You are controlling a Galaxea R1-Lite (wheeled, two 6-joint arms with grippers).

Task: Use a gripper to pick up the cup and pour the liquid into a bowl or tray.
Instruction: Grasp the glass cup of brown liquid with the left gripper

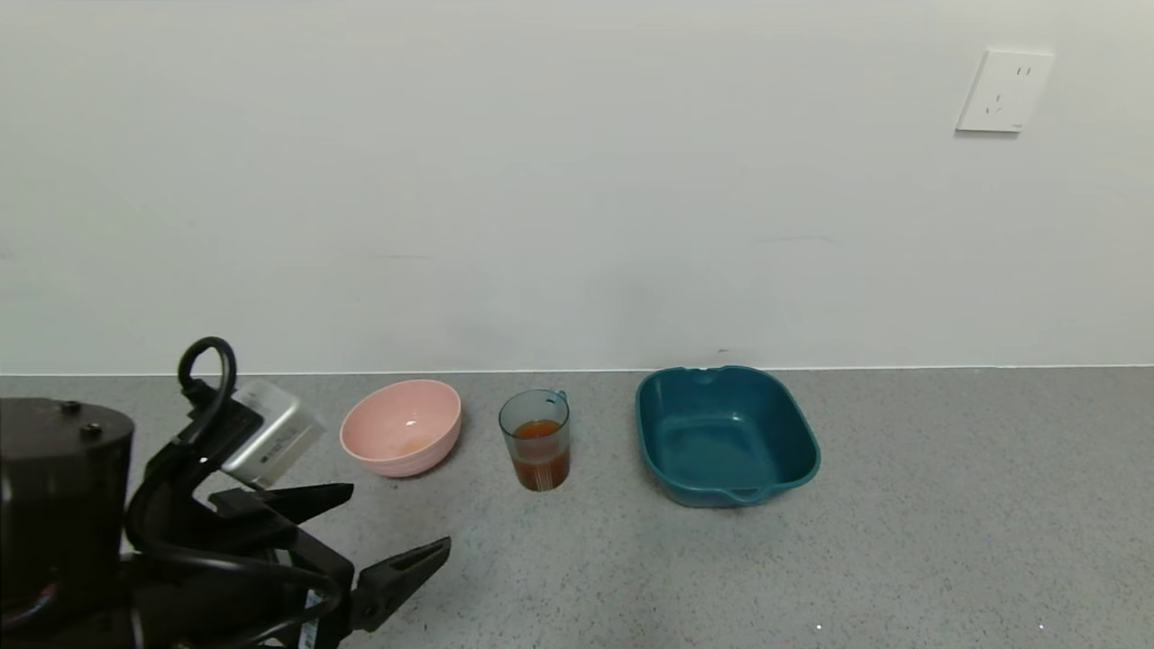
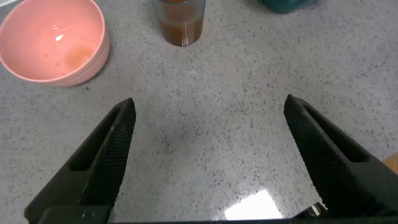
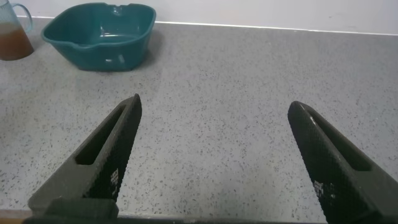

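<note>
The cup [image 1: 535, 439], a translucent blue-green ribbed tumbler, stands upright on the grey counter between the pink bowl and the teal tray [image 1: 727, 433]. It holds reddish-brown liquid [image 1: 538, 449] to about half its height. My left gripper [image 1: 397, 525] is open and empty, high at the front left, short of the cup. In the left wrist view the cup [image 2: 181, 23] is ahead of the open gripper [image 2: 208, 109]. My right gripper [image 3: 213, 106] is open and empty over bare counter, out of the head view; its wrist view shows the tray [image 3: 101, 35] and the cup [image 3: 13, 37] far off.
A round pink bowl [image 1: 402, 426] stands to the left of the cup, with a faint trace of liquid inside; it also shows in the left wrist view [image 2: 53, 40]. The white wall runs right behind the vessels. A wall socket [image 1: 1003, 91] is at the upper right.
</note>
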